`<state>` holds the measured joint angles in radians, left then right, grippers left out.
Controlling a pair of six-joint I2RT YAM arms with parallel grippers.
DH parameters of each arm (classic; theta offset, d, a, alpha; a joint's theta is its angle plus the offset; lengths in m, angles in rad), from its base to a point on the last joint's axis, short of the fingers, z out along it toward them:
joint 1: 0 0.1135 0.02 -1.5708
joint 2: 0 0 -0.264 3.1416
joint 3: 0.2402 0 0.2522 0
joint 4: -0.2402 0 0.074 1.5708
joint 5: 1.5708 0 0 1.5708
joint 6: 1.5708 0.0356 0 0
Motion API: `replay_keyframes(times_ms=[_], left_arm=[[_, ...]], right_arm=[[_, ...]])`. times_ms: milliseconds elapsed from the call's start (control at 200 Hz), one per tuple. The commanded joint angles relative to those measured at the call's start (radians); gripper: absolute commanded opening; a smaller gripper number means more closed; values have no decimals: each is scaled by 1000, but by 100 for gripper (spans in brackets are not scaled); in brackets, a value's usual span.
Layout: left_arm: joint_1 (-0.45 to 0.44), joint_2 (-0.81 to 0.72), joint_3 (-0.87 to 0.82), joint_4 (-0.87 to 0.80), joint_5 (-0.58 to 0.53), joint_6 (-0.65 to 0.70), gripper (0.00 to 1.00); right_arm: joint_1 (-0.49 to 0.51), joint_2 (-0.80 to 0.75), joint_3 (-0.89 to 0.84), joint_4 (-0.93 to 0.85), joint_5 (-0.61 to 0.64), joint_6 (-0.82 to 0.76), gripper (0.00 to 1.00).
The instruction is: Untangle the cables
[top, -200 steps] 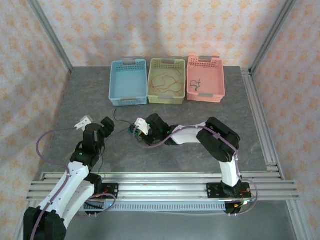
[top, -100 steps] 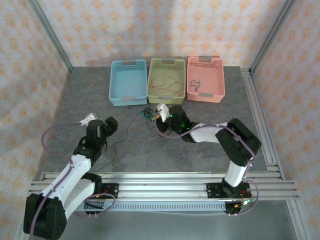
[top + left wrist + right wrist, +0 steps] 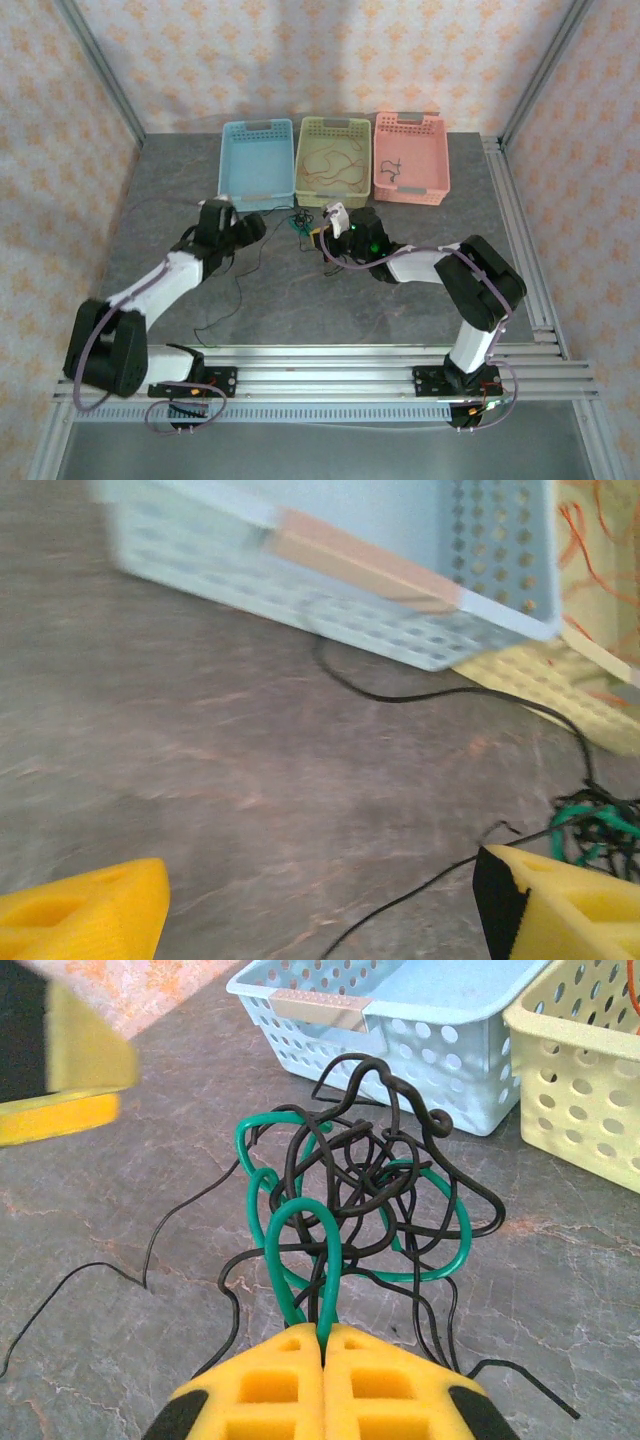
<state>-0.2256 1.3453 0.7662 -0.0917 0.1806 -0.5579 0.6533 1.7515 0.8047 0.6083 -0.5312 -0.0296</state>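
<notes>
A tangle of black and green cables (image 3: 370,1200) lies on the grey table just in front of where the blue and yellow-green baskets meet. My right gripper (image 3: 325,1335) is shut on a green loop of that tangle. From above, the tangle (image 3: 298,222) sits between my right gripper (image 3: 318,230) and my left gripper (image 3: 242,226). My left gripper (image 3: 320,920) is open and low over the table. A thin black cable (image 3: 420,890) runs on the table between its yellow fingers (image 3: 560,900). The tangle (image 3: 600,825) is just beyond the right finger. Orange-red cables (image 3: 330,165) lie in the yellow-green basket, a black one (image 3: 392,168) in the pink basket.
Three baskets stand in a row at the back: blue (image 3: 224,170), yellow-green (image 3: 299,170) and pink (image 3: 441,165). A loose black cable end (image 3: 225,305) trails toward the near edge of the table. Metal rails (image 3: 320,365) run along the front.
My left arm has swung forward from the near left to the front of the blue basket. My right gripper carried the tangle toward the baskets and has since barely shifted.
</notes>
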Motion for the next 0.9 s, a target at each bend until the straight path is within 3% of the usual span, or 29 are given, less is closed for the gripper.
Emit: replay_keyframes(times_ms=[0, 125, 245, 425, 611, 736, 826, 896], left_arm=[[-18, 110, 132, -197, 64, 104, 80], [-28, 180, 190, -263, 118, 135, 81], [-44, 265, 258, -354, 93, 153, 80], [-45, 302, 279, -364, 112, 150, 78], [-44, 377, 327, -387, 162, 158, 70], [-50, 383, 330, -381, 171, 155, 57], [-50, 375, 325, -377, 168, 154, 39], [-50, 362, 317, -373, 158, 151, 19]], right_arm=[[-8, 17, -4, 60, -24, 18, 0], [-9, 36, -2, 79, -24, 29, 0], [-10, 48, -7, 106, -30, 39, 0], [-17, 41, -20, 125, -24, 43, 0], [-20, 40, -27, 136, -22, 49, 0], [-21, 40, -28, 138, -19, 49, 0], [-21, 41, -29, 141, -18, 49, 0], [-23, 38, -33, 142, -11, 45, 0]])
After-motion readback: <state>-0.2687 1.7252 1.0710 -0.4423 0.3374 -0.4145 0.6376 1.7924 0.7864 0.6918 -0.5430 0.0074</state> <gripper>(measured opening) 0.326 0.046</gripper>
